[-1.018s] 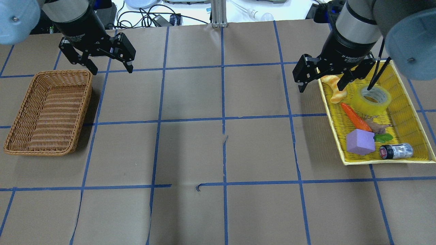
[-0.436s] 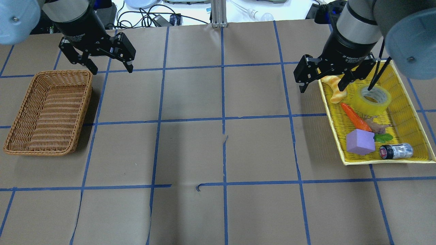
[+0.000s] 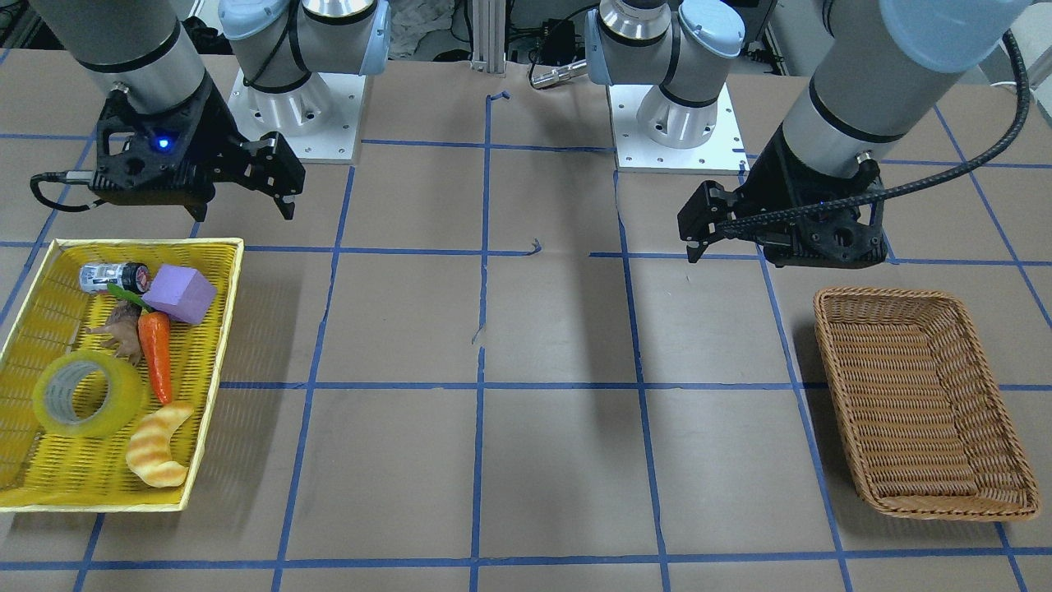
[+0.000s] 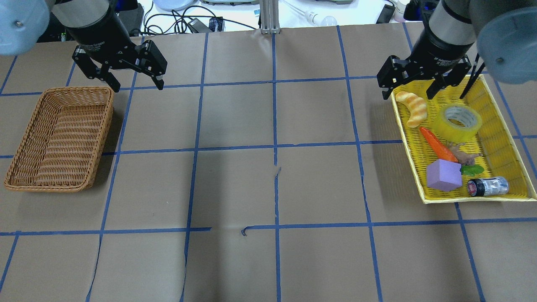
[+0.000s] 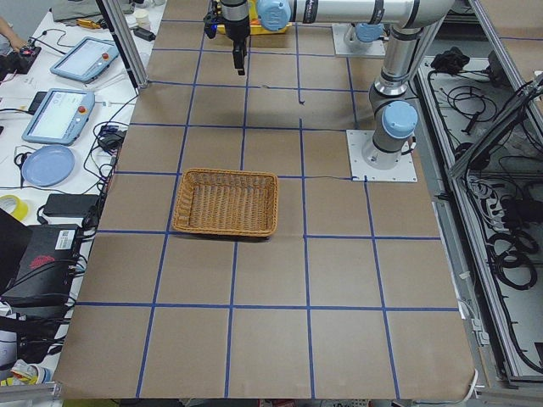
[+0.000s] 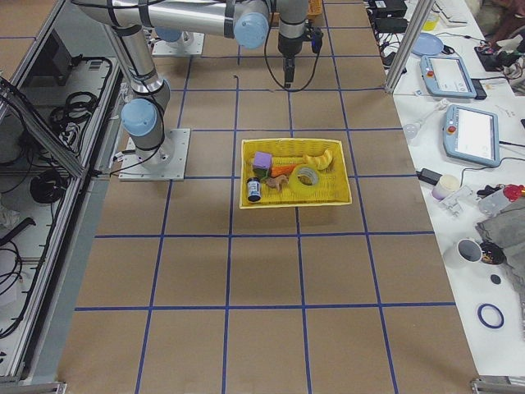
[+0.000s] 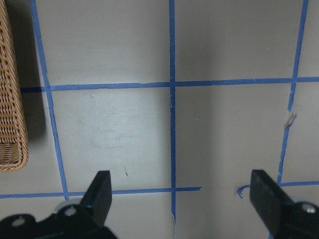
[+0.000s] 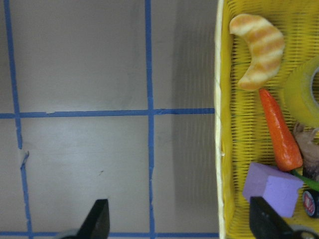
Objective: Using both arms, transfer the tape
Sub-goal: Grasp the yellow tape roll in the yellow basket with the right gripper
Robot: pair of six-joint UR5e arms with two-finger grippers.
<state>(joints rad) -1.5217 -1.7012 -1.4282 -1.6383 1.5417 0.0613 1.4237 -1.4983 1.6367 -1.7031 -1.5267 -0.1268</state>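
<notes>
The tape (image 4: pixel 457 121), a translucent yellow roll with a grey-white core, lies flat in the yellow tray (image 4: pixel 409 142) next to a striped croissant toy (image 4: pixel 413 108). It also shows in the front view (image 3: pixel 80 395), the right side view (image 6: pixel 306 176) and at the edge of the right wrist view (image 8: pixel 304 89). My right gripper (image 4: pixel 407 93) is open and empty. It hovers above the tray's far corner, short of the tape. My left gripper (image 4: pixel 138 87) is open and empty, above the table by the wicker basket's (image 4: pixel 77 89) far corner.
The tray also holds an orange carrot (image 4: pixel 438 144), a purple block (image 4: pixel 444 175), a small black-capped jar (image 4: pixel 488 186) and a brown toy animal (image 4: pixel 465 155). The wicker basket (image 3: pixel 883 294) holds nothing. Blue tape lines grid the brown table. Cables and devices lie beyond its far edge.
My right gripper has moved right and toward the table's far side, still open, uncovering the croissant and the tape. The left arm has not moved.
</notes>
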